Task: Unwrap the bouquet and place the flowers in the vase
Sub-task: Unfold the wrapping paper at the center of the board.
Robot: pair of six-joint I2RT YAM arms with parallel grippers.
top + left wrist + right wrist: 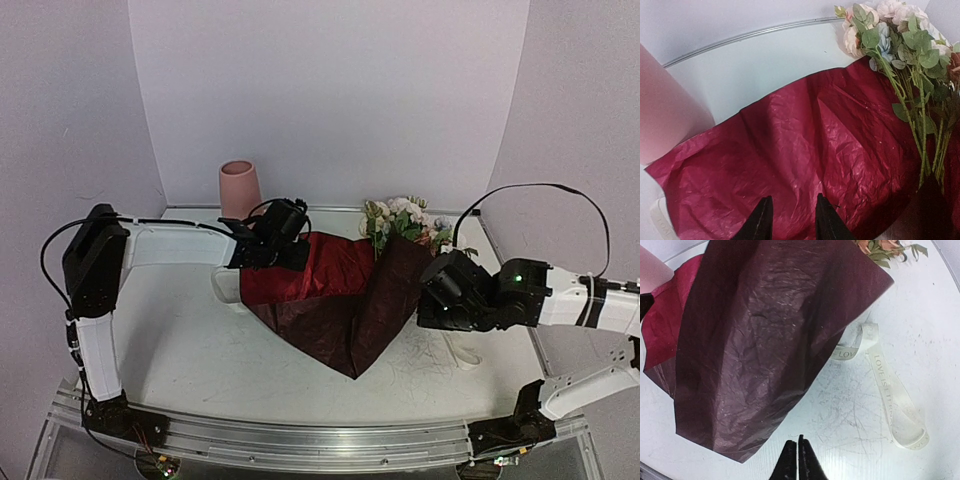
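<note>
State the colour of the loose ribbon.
The ribbon is cream with dark printed lettering, clearest in the right wrist view.

- Pale lilac-grey walls (330, 90) close in the back and both sides.
- White table (200, 350), scuffed with fine scratches, under soft even light.
- Aluminium rail (300, 438) runs along its near edge.

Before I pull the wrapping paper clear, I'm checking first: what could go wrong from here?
The vase stands right beside the left gripper; a sideways tug could tip it. The flowers lie with stems on the wrapping paper, so pulling it may drag or scatter them. The loose ribbon near the right gripper might snag.
</note>
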